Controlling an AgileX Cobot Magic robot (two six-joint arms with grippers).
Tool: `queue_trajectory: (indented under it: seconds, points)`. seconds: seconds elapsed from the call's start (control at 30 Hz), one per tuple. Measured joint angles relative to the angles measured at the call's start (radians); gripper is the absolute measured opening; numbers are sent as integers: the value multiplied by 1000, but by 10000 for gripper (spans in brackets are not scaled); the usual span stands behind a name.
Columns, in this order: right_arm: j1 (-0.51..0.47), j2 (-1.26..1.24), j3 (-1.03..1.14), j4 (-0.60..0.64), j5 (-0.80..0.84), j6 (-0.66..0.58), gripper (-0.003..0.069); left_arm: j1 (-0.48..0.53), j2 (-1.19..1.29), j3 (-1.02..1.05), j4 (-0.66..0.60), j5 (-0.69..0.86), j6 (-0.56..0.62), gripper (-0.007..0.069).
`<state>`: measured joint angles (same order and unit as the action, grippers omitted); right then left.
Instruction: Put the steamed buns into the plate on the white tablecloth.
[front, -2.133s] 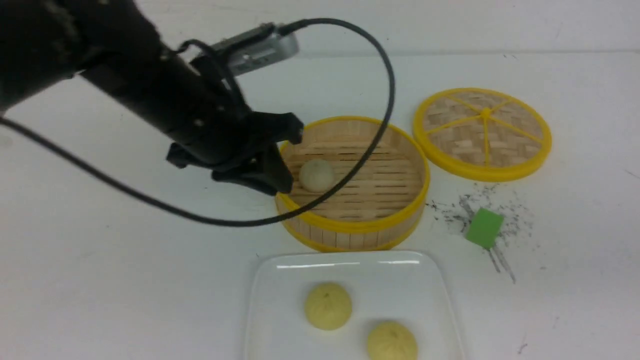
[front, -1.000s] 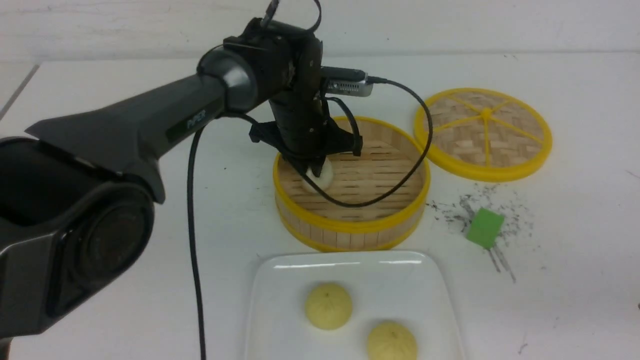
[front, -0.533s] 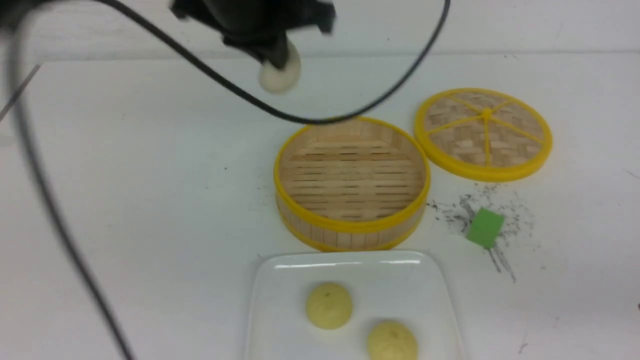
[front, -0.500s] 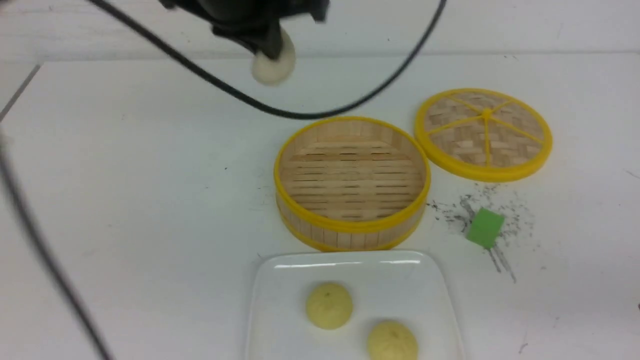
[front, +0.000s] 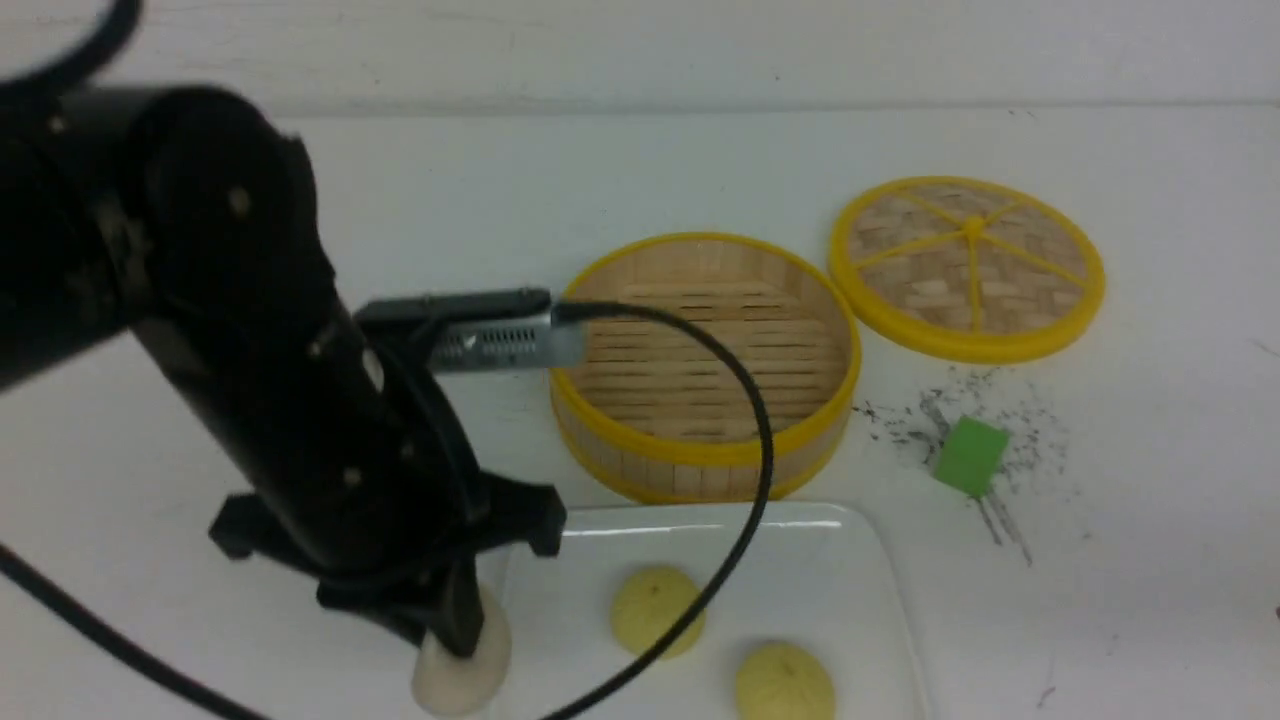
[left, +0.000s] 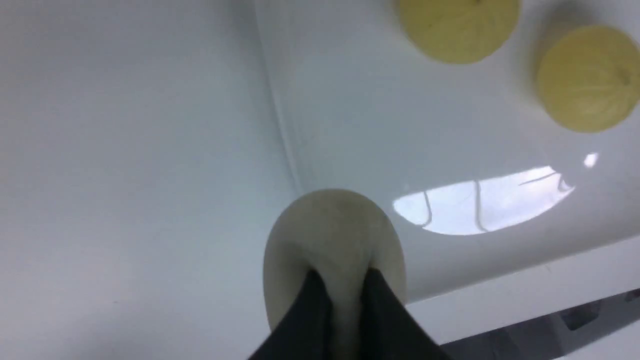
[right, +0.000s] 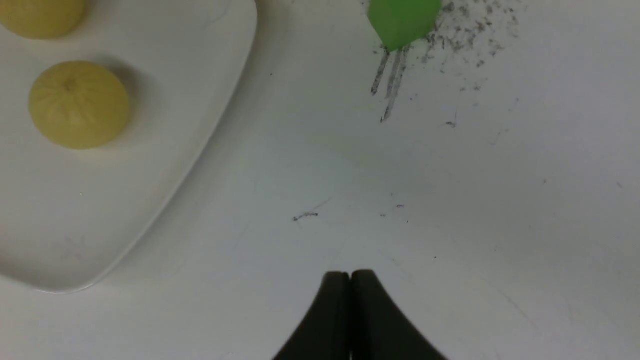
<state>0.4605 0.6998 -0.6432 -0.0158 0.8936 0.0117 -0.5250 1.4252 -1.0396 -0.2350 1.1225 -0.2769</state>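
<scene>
My left gripper is shut on an off-white steamed bun, pinching its top. It holds the bun low over the left rim of the white square plate. In the left wrist view the black fingertips press into the bun, which straddles the line of the plate's rim. Two pale yellow buns lie in the plate. The plate rests on the white tablecloth. My right gripper is shut and empty above bare cloth beside the plate's corner.
The bamboo steamer stands empty just behind the plate. Its woven lid lies flat at the back right. A green block sits among dark scuff marks right of the steamer. The left arm's cable loops over the steamer and the plate.
The left gripper closed on the off-white bun in the steamer, lifted it high, then brought it down to the plate's left rim. The steamer now holds nothing.
</scene>
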Motion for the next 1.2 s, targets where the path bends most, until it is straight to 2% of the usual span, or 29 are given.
queue_trajectory:
  seconds: [0.23, 0.4, 0.5, 0.9, 1.2]
  points:
    - [0, 0, 0, 0, -1, 1, 23, -31, 0, 81, -108, -174, 24, 162]
    - [0, 0, 0, 0, -2, 1, 27, -118, 0, 81, -104, -255, 27, 209]
    - [0, 0, 0, 0, -2, 1, 34, -178, 0, 81, -64, -309, 28, 269]
    - [0, -22, -5, 45, 99, 2, 43, -198, 0, 81, 14, -344, -29, 426]
    - [0, -227, -134, 16, 246, 4, 49, -198, 0, 81, 29, -365, -33, 445]
